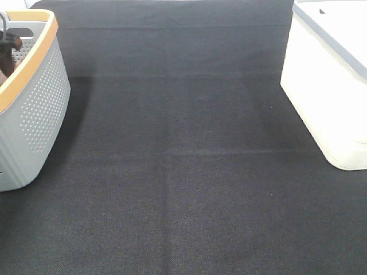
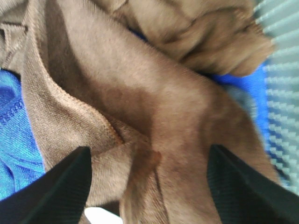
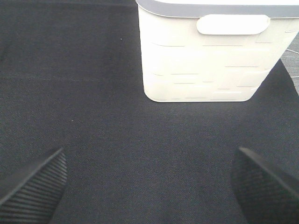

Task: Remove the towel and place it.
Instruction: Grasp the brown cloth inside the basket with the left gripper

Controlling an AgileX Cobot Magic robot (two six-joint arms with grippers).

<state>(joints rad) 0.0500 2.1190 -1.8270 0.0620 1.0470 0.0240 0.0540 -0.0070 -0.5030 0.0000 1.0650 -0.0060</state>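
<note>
The rust-brown towel (image 2: 154, 93) lies crumpled in folds and fills most of the left wrist view, its stitched hem running across it. My left gripper (image 2: 148, 156) hovers close over it, open, with one black finger (image 2: 60, 186) on either side of a fold. In the exterior view only a dark bit of the left arm (image 1: 7, 48) shows, inside the grey perforated basket (image 1: 40, 97) at the far left. My right gripper (image 3: 149, 154) is open and empty above the black mat, facing the white bin (image 3: 201, 60). It is out of the exterior view.
Blue cloth (image 2: 14, 126) lies under the towel in the basket, whose perforated wall (image 2: 282, 70) is close by. The basket has an orange rim (image 1: 34, 57). A white bin (image 1: 327, 80) stands at the right. Black mat (image 1: 183, 172) covers the table between them.
</note>
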